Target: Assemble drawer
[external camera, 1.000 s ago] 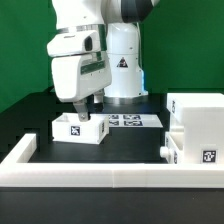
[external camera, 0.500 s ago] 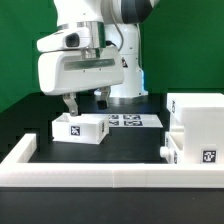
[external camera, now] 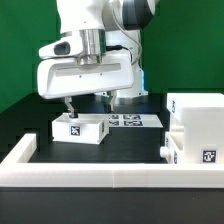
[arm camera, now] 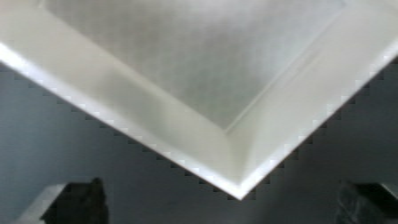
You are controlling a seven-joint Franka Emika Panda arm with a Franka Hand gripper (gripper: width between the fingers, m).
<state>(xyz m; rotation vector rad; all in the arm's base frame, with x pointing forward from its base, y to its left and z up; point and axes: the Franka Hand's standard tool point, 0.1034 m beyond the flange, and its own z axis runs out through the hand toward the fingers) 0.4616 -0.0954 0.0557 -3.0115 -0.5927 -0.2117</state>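
A small white open-top drawer tray [external camera: 80,128] with a square tag on its front lies on the black table at the exterior view's left. My gripper [external camera: 87,106] hangs just above it, open and empty, its fingers [external camera: 68,104] wide apart over the tray's back edge. In the wrist view one corner of the tray [arm camera: 214,90] fills the picture, and the gripper [arm camera: 222,205] straddles that corner with dark fingertips [arm camera: 71,200] on either side, not touching it. The large cube housing [external camera: 196,112] stands at the right, with the second tray [external camera: 192,150] in its left side.
The marker board [external camera: 127,122] lies flat behind the left tray, by the robot's base [external camera: 125,65]. A long low white wall [external camera: 100,172] edges the table's front and left.
The hand has turned about its vertical axis, so both fingers now show side by side, spread over the left tray. The tray, housing and second tray have not moved.
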